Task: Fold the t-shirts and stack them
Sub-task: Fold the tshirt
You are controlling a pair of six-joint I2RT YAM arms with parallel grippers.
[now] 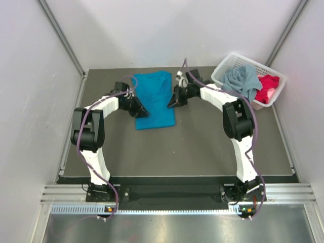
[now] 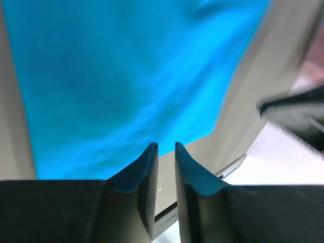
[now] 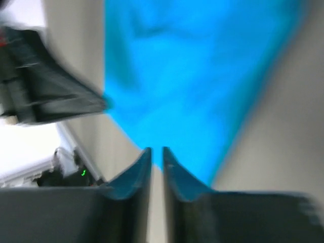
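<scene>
i flank the seemingly folded bright teal-blue cloth t-shirt (image 1: 154, 98), left gripper (image 2: 166, 147) and right gripper (image 3: 157, 150) barely apart and empty; grey-blue t-shirt (image 1: 242, 80) and red-pink t-shirt (image 1: 267, 87) lie unfolded in white lattice basket (image 1: 220, 77).

Teal-blue t-shirt (image 1: 154, 98) lies folded flat, far-centre on the tabletop (image 1: 192, 147); grey-blue t-shirt (image 1: 242, 80) and red-pink t-shirt (image 1: 268, 87) sit crumpled in the white basket (image 1: 217, 80).

Dark grey tabletop (image 1: 202, 152). Teal-blue t-shirt (image 1: 154, 98) lies flat and folded, near the far edge at mid-width. White lattice basket (image 1: 220, 67) sits at far right corner
</scene>
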